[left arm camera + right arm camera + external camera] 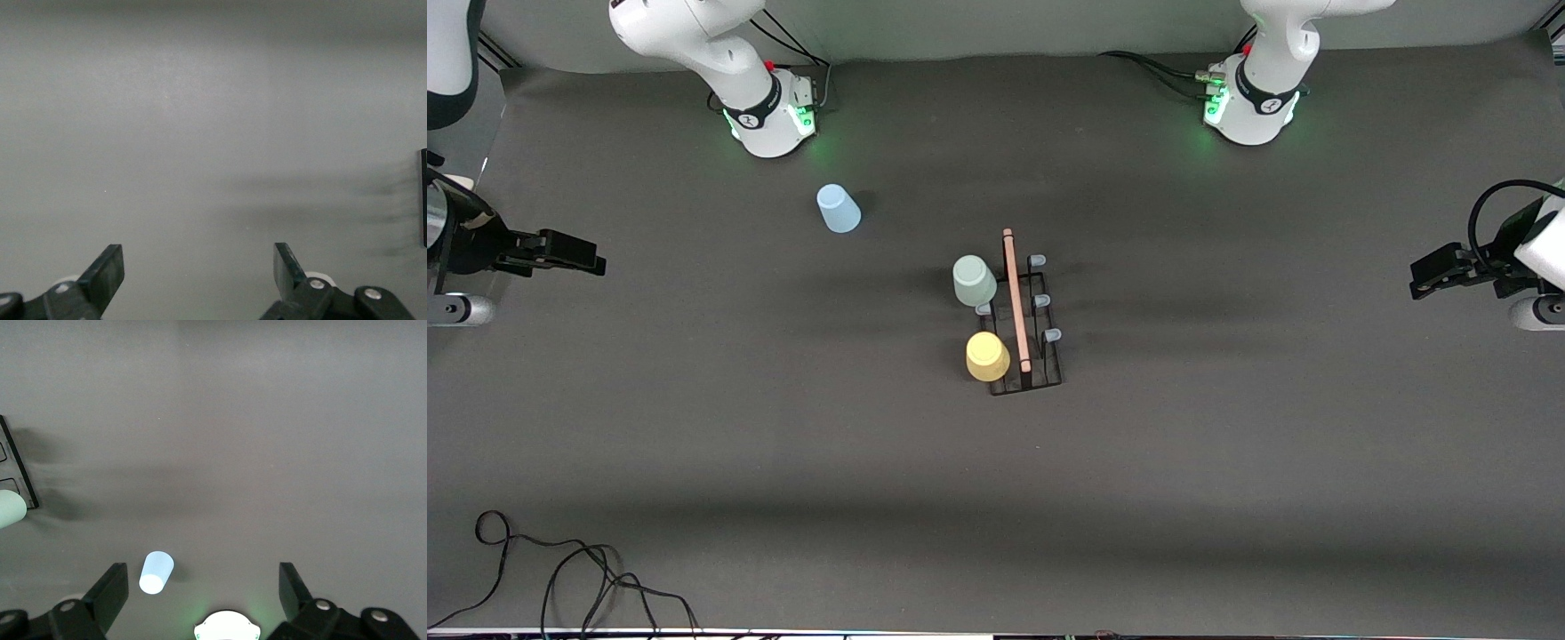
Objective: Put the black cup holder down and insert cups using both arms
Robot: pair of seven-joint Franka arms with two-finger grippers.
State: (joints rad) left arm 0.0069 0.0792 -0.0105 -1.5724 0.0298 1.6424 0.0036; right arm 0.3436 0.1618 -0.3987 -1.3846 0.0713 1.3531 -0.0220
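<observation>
The black cup holder (pixel 1040 378) with its wooden rod (pixel 1015 298) stands mid-table. The mint green cup (pixel 973 280) and the yellow cup (pixel 987 356) sit on its pegs on the side toward the right arm's end. The pale blue cup (pixel 838 209) stands upside down on the table near the right arm's base. My right gripper (pixel 598 264) is open and empty at the right arm's end of the table. Its wrist view (pixel 203 587) shows the blue cup (pixel 157 572), the mint cup (pixel 10 509) and the holder's edge (pixel 17 463). My left gripper (pixel 1416 277) is open and empty at the left arm's end; it also shows in the left wrist view (pixel 199 267).
The arm bases (pixel 769 116) (pixel 1249 107) stand along the table's edge farthest from the front camera. Loose black cables (pixel 560 569) lie at the near corner toward the right arm's end. Three pegs (pixel 1037 260) on the holder's side toward the left arm are bare.
</observation>
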